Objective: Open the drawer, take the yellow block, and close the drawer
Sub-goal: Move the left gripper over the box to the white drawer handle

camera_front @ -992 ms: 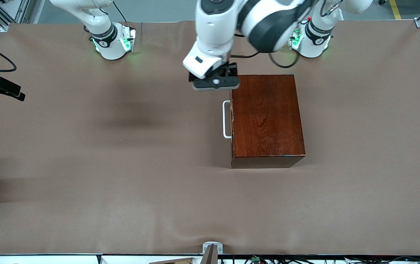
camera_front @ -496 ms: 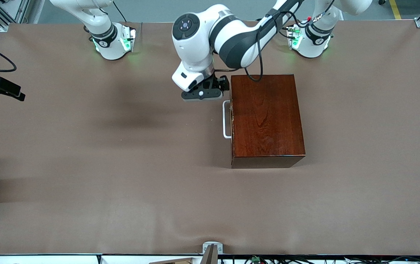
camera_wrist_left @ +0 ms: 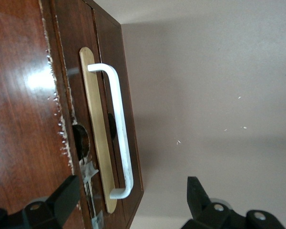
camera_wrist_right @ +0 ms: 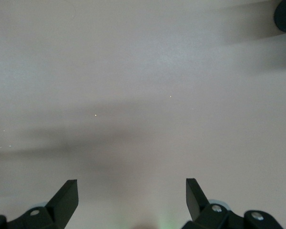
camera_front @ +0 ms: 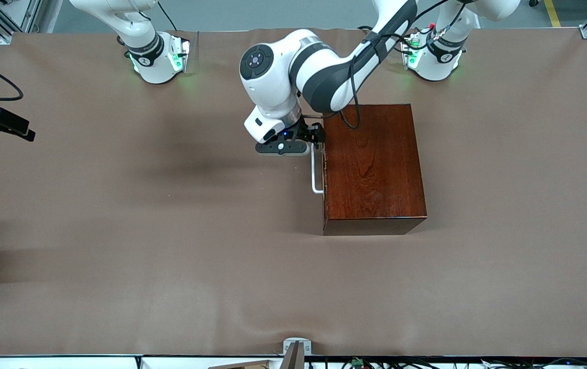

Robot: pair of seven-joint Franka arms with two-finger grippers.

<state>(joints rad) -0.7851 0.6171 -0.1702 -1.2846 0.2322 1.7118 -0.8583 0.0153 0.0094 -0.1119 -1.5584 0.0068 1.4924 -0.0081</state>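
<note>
While shut, the drawer (camera_front: 322, 166) hides whatever the box (camera_front: 372, 166) holds.

I see the glossy reddish-brown wooden box (camera_front: 372, 166) mid-table, its white U-shaped bar handle (camera_front: 315, 171) facing the right arm's end; my left gripper (camera_front: 307, 145) hangs over that handle.

A shiny dark red-brown box (camera_front: 372, 166) sits on the brown desk (camera_front: 170, 246). Its drawer (camera_front: 324, 169) is shut, and the white bar handle (camera_front: 315, 177) sticks out toward the right arm's end of the desk. The left arm bends over from its base, and the left gripper (camera_front: 293, 146) hangs right at the handle's end that is farther from the camera. The right arm waits by its base, its hand high over the desk.
</note>
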